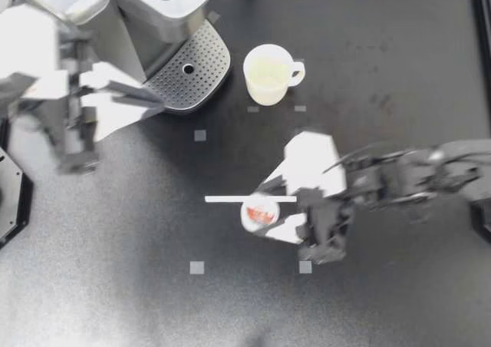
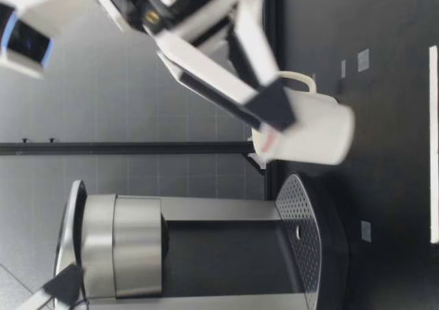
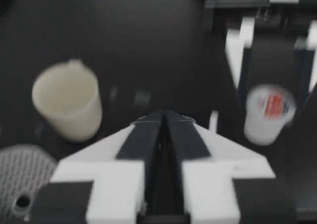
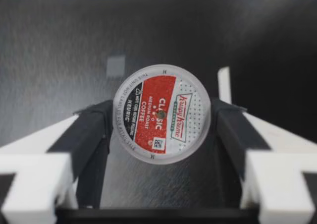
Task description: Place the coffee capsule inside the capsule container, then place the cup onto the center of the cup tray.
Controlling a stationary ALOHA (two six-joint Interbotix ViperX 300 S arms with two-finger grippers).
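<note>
Right now our right gripper (image 1: 265, 215) has its fingers closed on the coffee capsule (image 1: 259, 213), one pad pressed against each side of its body. In the right wrist view the capsule's (image 4: 162, 114) printed red and white foil lid faces the camera, squarely between the two dark pads (image 4: 91, 130). The low view shows the capsule (image 2: 269, 142) held clear of the dark tabletop (image 1: 115, 285), with the cup (image 2: 315, 135) farther from that camera. From above, the capsule sits just beside a thin white strip (image 1: 249, 199) on the tabletop, well apart from the coffee machine (image 1: 153, 17).

The cup (image 1: 268, 74) stands upright on the tabletop just beside the perforated cup tray (image 1: 192, 71), not on it, its handle turned away from the machine.

Our left gripper (image 1: 146, 100) hangs near the tray's edge. Its fingers (image 3: 143, 135) are pressed together with nothing between them, and they point toward the cup and the capsule.
</note>
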